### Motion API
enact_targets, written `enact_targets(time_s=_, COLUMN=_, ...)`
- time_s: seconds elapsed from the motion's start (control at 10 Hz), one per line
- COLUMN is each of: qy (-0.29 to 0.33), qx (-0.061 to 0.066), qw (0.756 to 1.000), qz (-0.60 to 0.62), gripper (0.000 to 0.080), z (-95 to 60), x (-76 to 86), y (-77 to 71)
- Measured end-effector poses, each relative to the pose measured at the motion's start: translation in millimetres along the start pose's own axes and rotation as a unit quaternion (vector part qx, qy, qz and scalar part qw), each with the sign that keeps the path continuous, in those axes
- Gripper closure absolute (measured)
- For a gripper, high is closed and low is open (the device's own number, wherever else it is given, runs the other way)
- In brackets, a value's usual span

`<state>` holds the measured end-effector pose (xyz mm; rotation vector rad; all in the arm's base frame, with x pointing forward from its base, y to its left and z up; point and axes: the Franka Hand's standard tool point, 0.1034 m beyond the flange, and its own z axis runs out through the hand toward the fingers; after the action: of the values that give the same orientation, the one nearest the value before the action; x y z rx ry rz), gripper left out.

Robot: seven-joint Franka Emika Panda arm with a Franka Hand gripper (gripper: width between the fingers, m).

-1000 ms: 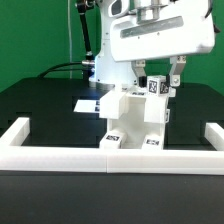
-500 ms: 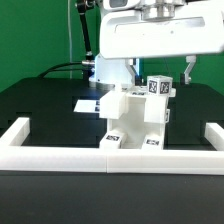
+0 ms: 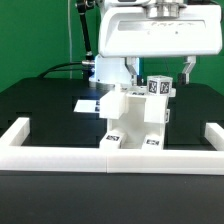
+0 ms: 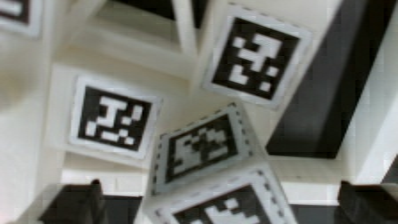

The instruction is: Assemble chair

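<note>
The partly built chair is a cluster of chunky white pieces with black-and-white tags, standing against the front barrier wall. Its topmost tagged block sits upright at the back right of the cluster. My gripper hangs just above that block, open wide, one finger on each side and touching nothing. In the wrist view several tagged faces of the chair fill the picture. One tagged block lies between my dark fingertips, with a gap on both sides.
A low white barrier wall runs along the front and turns back at both ends. The marker board lies flat on the black table behind the chair's left side. The arm's base and cables stand at the back.
The jaws have spread apart above the top tagged block, and the hand has stayed at the same height. The block stays in place on the chair.
</note>
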<state>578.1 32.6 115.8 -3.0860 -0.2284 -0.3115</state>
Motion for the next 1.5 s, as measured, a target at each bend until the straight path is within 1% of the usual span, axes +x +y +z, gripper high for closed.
enact_targets(time_s=0.2, qy=-0.001, qx=-0.003, qw=0.998, qz=-0.056, gripper=0.0151, z=0.1, x=-0.1, y=0.5)
enact_targets(time_s=0.3, qy=-0.002, qx=-0.003, qw=0.999, qz=-0.046, gripper=0.0272, z=0.7, x=-0.5, y=0.6)
enact_targets(time_s=0.4, qy=-0.002, qx=-0.003, qw=0.999, qz=-0.046, gripper=0.0427, z=0.9, x=-0.6, y=0.6)
enact_targets(time_s=0.5, qy=-0.002, qx=-0.003, qw=0.999, qz=-0.042, gripper=0.0427, z=1.0, x=-0.7, y=0.6)
enact_targets(time_s=0.6, qy=-0.002, qx=-0.003, qw=0.999, qz=-0.032, gripper=0.0512, z=1.0, x=-0.7, y=0.7)
enact_targets(time_s=0.7, qy=-0.002, qx=-0.003, qw=0.999, qz=-0.032, gripper=0.0512, z=1.0, x=-0.7, y=0.7)
enact_targets(time_s=0.8, qy=-0.002, qx=-0.002, qw=1.000, qz=-0.008, gripper=0.0512, z=1.0, x=-0.6, y=0.5)
enact_targets(time_s=1.1, qy=-0.001, qx=-0.002, qw=0.994, qz=0.110, gripper=0.0512, z=1.0, x=-0.1, y=2.0)
enact_targets(time_s=1.4, qy=0.002, qx=0.003, qw=0.973, qz=0.230, gripper=0.0512, z=1.2, x=-0.5, y=2.8)
enact_targets(time_s=1.5, qy=0.002, qx=0.005, qw=0.961, qz=0.277, gripper=0.0511, z=1.4, x=-0.8, y=2.8)
